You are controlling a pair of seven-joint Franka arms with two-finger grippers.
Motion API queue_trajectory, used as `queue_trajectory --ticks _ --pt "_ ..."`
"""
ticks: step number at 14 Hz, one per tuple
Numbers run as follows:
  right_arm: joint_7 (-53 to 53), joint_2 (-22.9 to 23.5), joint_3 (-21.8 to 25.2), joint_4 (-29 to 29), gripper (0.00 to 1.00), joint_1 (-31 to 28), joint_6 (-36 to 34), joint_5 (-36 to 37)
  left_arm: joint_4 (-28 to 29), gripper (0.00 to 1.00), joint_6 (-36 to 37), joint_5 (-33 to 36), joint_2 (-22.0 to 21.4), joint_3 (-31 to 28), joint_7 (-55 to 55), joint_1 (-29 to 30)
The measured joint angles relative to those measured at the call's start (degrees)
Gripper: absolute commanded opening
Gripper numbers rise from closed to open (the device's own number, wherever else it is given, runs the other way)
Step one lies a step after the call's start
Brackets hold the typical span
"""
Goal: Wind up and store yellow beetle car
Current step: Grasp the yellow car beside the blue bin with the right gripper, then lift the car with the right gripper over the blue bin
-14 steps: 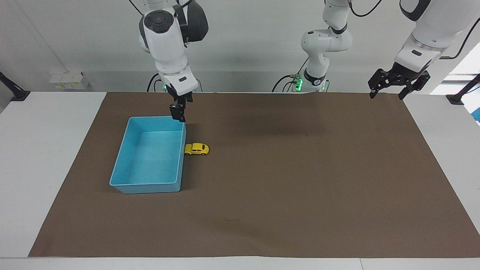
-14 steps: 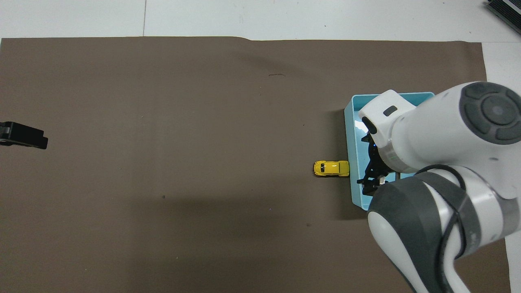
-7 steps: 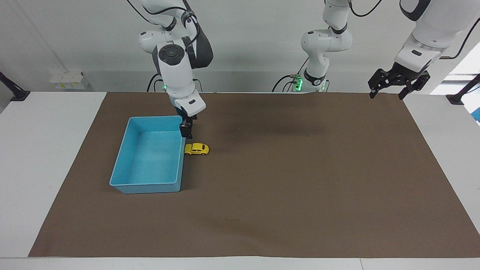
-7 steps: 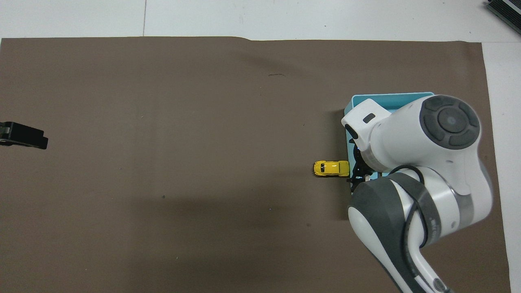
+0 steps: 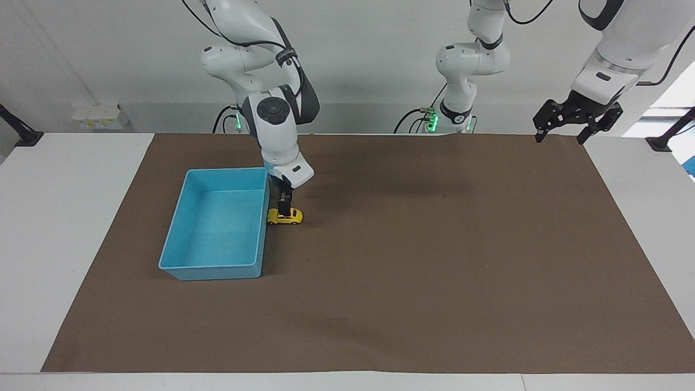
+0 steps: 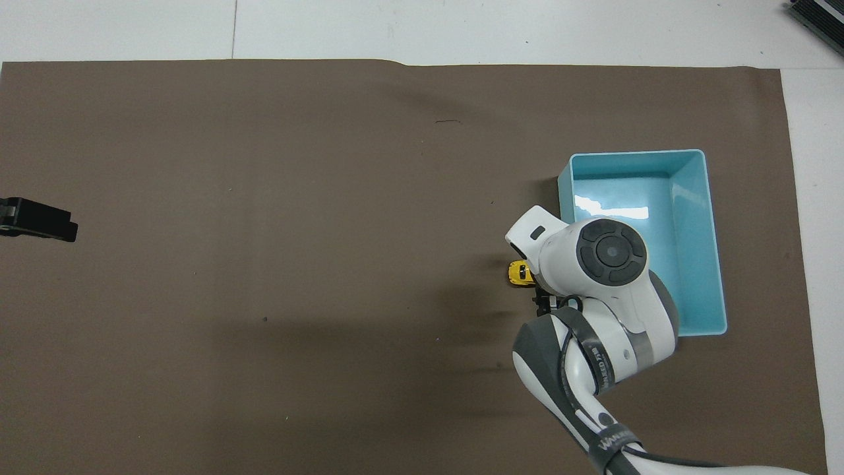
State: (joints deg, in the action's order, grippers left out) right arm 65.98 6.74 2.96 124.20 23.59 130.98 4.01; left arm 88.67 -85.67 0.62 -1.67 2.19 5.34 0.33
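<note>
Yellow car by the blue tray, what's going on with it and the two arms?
The right claw is down over the car, open, and the car is not gripped yet. The car sits on the mat right beside the empty tray, toward the right arm's end. The left claw waits open, up over the mat's edge at its own end.

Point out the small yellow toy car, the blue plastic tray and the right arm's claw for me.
Small yellow toy car (image 5: pixel 290 218), facing view: its side body.
Blue plastic tray (image 5: pixel 220 269), facing view: its outer wall farthest from the robots.
Right claw (image 5: pixel 283 207), facing view: fingertips directly over the car's roof.
</note>
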Motion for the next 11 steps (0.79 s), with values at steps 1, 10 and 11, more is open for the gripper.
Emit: queue_trajectory --ticks 1,10,11 --pt "0.0 0.92 0.14 0.19 1.0 -0.02 0.96 0.26 0.0 1.0 0.0 0.0 0.0 0.0 0.0 0.0" --pt "0.02 3.52 0.33 0.52 0.0 -0.02 2.94 0.51 0.0 1.0 0.0 0.0 0.0 0.0 0.0 0.0" --pt "0.02 3.48 0.33 0.4 0.0 -0.02 2.94 0.52 0.0 1.0 0.0 0.0 0.0 0.0 0.0 0.0"
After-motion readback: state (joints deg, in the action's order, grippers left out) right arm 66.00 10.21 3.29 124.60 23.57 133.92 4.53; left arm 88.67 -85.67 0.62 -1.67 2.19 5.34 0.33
